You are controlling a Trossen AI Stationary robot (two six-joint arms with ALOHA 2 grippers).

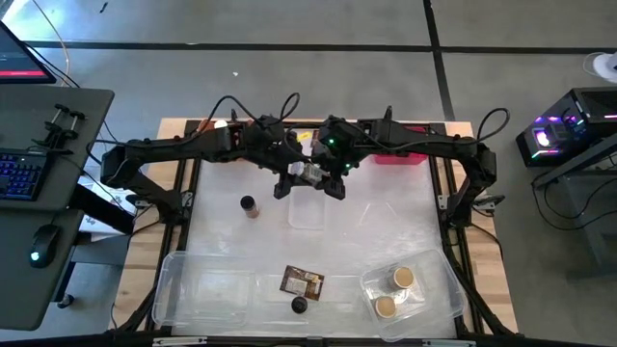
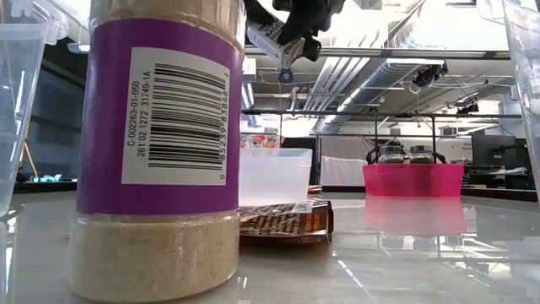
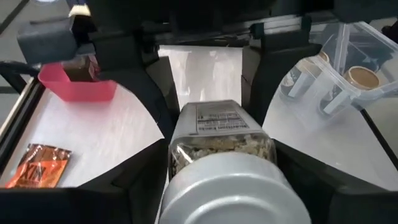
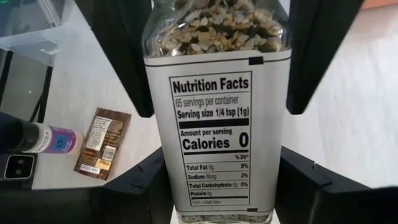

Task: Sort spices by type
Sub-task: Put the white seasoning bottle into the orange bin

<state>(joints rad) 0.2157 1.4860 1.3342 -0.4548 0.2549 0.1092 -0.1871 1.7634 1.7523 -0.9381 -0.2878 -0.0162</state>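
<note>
Over the middle of the worktop (image 1: 222,241) the two arms are meeting in a mid-air handover of one jar (image 1: 310,173), so the step in hand looks like passing a spice from pincer to pincer before it is binned. The right pincer (image 4: 214,93) is gripping the jar by its body, fingers half apart and pressed on either side of the label. The left pincer (image 3: 221,162) is flanking the white-lidded end of the same jar, its fingers close beside the glass, though whether they are bearing on it cannot be told. The next move probably calls for one firm hold before the other lets go, then a carry to a matching group. The high view is showing the clear tray (image 1: 439,294) holding two tan-lidded jars (image 1: 393,292), a packet (image 1: 302,282), and two dark-lidded jars (image 1: 250,205) standing apart. The low view is showing the pink bin (image 2: 413,180) with jars inside. The right wrist view is giving the label and the coarse flakes.
</note>
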